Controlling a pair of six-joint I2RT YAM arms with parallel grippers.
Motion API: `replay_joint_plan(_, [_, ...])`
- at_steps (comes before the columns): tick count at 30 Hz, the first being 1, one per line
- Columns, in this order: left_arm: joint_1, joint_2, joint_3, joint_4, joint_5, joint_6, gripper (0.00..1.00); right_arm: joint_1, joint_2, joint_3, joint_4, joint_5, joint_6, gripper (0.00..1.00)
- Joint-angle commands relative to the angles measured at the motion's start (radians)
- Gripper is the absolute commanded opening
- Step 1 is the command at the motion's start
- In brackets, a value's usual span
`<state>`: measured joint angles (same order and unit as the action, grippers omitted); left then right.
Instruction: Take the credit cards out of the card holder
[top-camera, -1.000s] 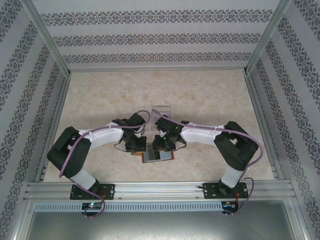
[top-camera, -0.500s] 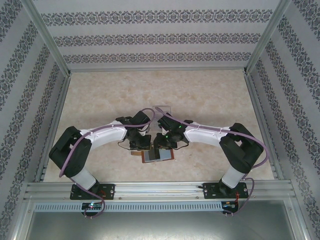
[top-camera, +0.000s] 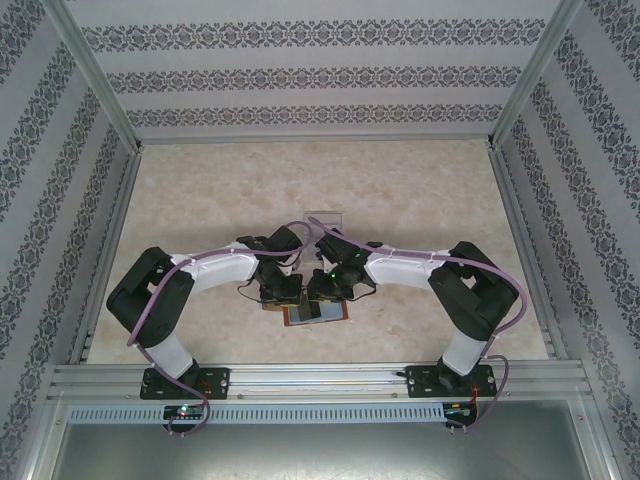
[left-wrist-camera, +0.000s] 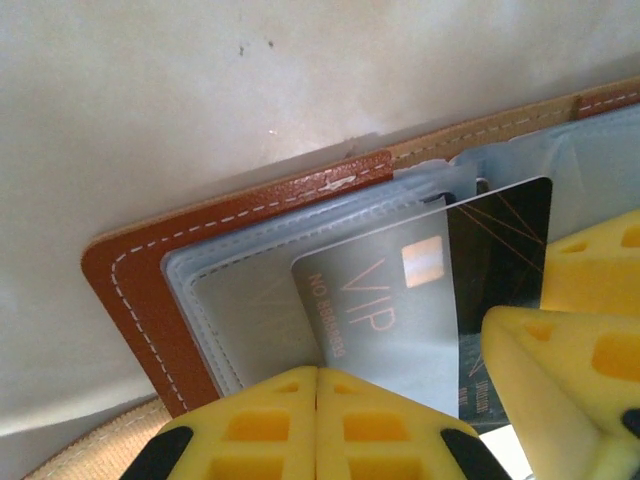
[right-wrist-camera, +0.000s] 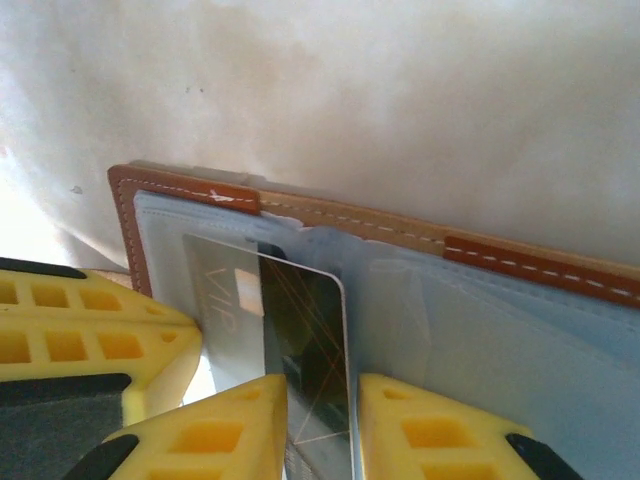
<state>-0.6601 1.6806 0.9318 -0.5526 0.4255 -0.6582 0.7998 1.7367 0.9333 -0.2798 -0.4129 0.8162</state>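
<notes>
The card holder (top-camera: 318, 313) lies open near the table's front edge: reddish-brown leather (left-wrist-camera: 130, 290) (right-wrist-camera: 185, 190) with grey-blue pockets. A dark credit card (left-wrist-camera: 500, 240) (right-wrist-camera: 310, 320) with thin gold lines sticks out of a pocket. Its other part looks grey through the frosted sleeve and reads VIP. My left gripper (top-camera: 284, 297) (left-wrist-camera: 317, 372) is shut, tips resting on the pocket by the card's corner. My right gripper (top-camera: 322, 297) (right-wrist-camera: 323, 385) has its jaws a narrow gap apart, with the card's dark end in the gap. One of its fingers (left-wrist-camera: 560, 370) overlaps the card.
A clear plastic box (top-camera: 322, 222) sits just behind the two wrists. The beige table (top-camera: 420, 190) stretches free towards the back. Aluminium rails (top-camera: 300, 378) and patterned walls enclose it on all sides.
Both arms have shifted slightly, the left elbow moving a little right. The grippers stay together over the card holder, which has not moved.
</notes>
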Motion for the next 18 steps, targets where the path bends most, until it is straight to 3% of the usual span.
replay_joint_plan(1, [-0.010,0.049,-0.023,-0.042,-0.058,0.018,0.06,-0.008,-0.001,-0.029,0.042,-0.050,0.013,0.25])
replay_joint_plan(10, [-0.010,0.062,-0.014,-0.070,-0.071,0.030,0.05,-0.011,-0.049,-0.069,0.102,-0.069,0.051,0.13])
replay_joint_plan(18, [-0.010,0.036,-0.016,-0.091,-0.099,0.034,0.05,-0.030,-0.066,-0.065,-0.017,0.021,-0.010,0.06])
